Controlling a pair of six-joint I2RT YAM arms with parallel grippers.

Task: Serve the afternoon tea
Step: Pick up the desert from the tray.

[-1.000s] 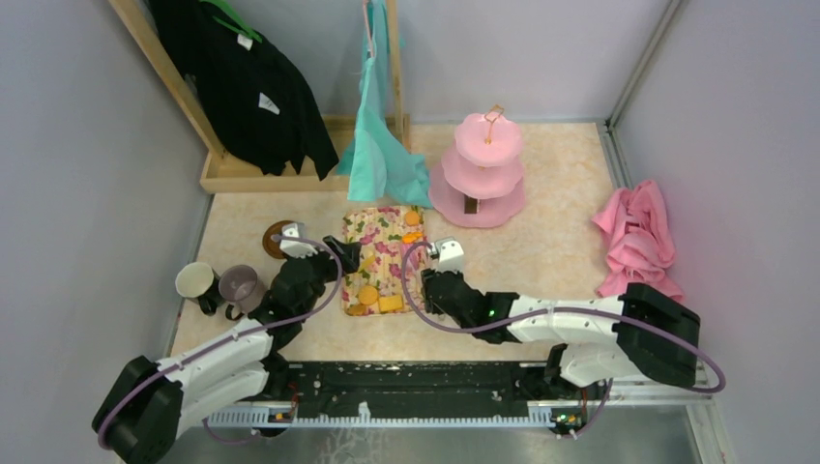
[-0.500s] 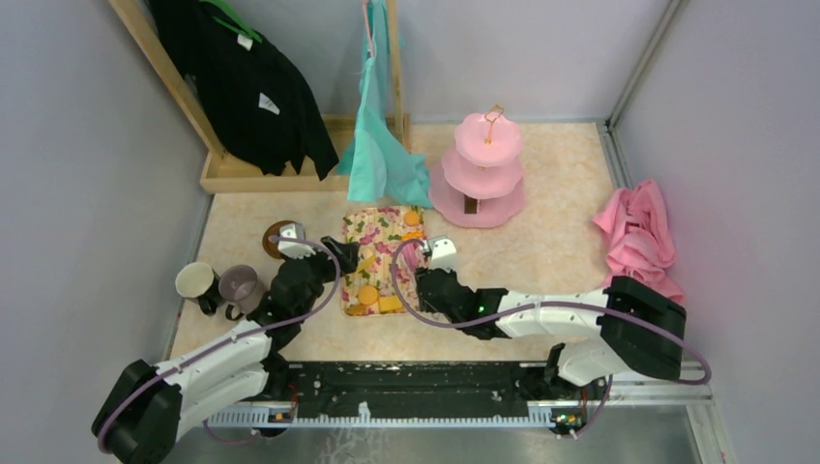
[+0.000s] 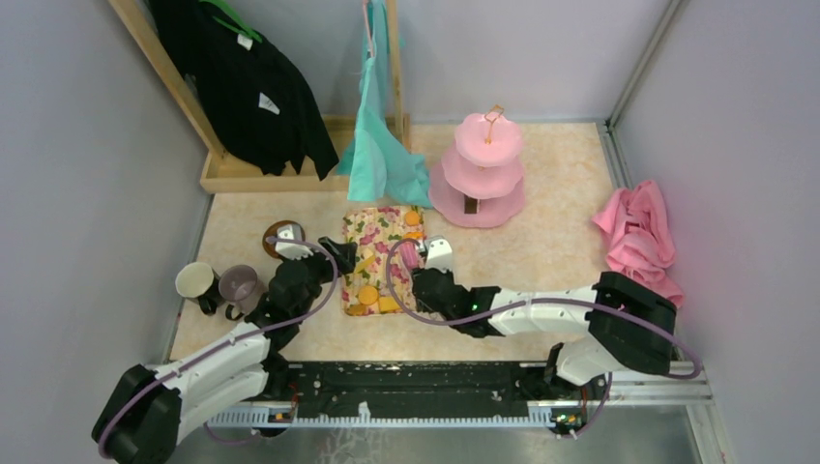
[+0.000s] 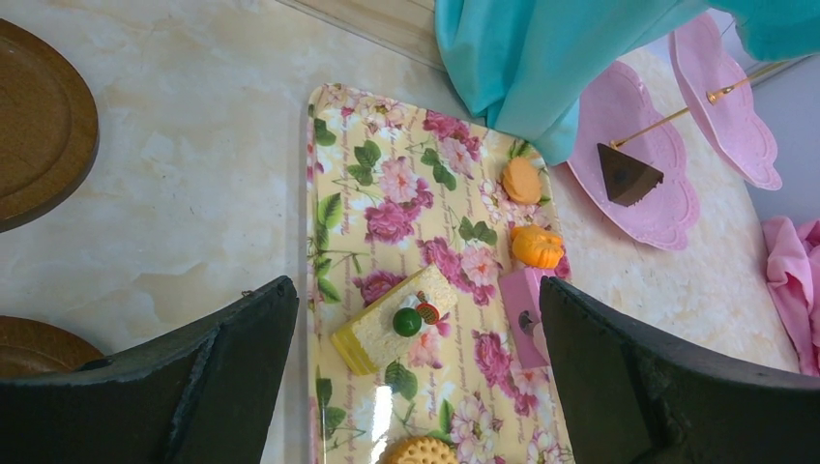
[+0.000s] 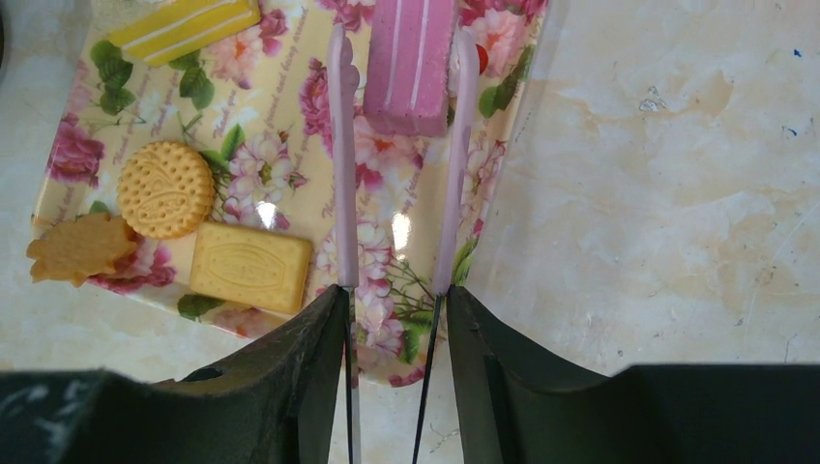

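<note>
R hand (image 5: 395,300) grips pink tongs (image 5: 340,164) straddling pink cake (image 5: 411,58) nr tray (image 5: 495,164) edge; L hand (image 4: 416,290) released.

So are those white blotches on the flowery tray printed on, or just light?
Just glare. Right wrist view: two white spots on the glossy tray. Left wrist view: one streak near its close end, and the dark fingers look slightly soft. Top view: evenly lit.

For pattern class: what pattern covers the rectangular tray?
The rectangular tray: pink roses on yellow; best in left wrist view.
</note>
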